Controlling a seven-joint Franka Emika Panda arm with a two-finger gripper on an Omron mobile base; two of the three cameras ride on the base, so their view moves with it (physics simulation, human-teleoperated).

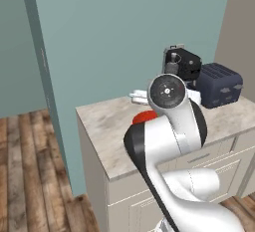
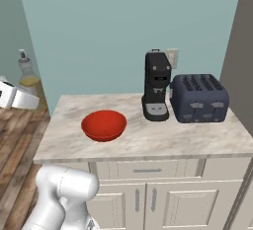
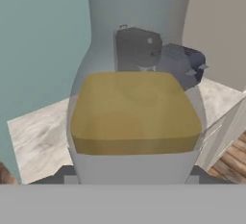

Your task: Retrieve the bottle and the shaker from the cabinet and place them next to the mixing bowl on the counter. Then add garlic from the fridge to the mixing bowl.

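Hand view: the bottle [image 3: 137, 117] sits right up against the lens, its clear body with yellowish-olive liquid spanning the gap between the tool's dark fingertips [image 3: 57, 174], which show at its lower corners on either side. The tool is clenched on the bottle, jaws partly apart and pressed to its sides. Through the glass the black coffee machine [image 3: 138, 50] and the dark blue toaster [image 3: 185, 62] show blurred, with the marbled surface [image 3: 38, 136] below and to the left.

In the right base view the bottle [image 2: 27, 76] appears at the far left edge, upright, pale cap on top, held in the air off the left end of the surface [image 2: 148, 140] with the white tool [image 2: 17, 98] wrapped around its lower part. The mixing bowl [image 2: 104, 124] stands on the surface's left half, well apart from the bottle. The coffee machine [image 2: 157, 86] and toaster [image 2: 199, 98] stand just beside each other at the back right.

In the left base view the arm rises from the lower right, its elbow folded high, and the round joint hides most of the bowl [image 1: 143, 117]; the bottle's neck and cap [image 1: 173, 65] show above the joint.
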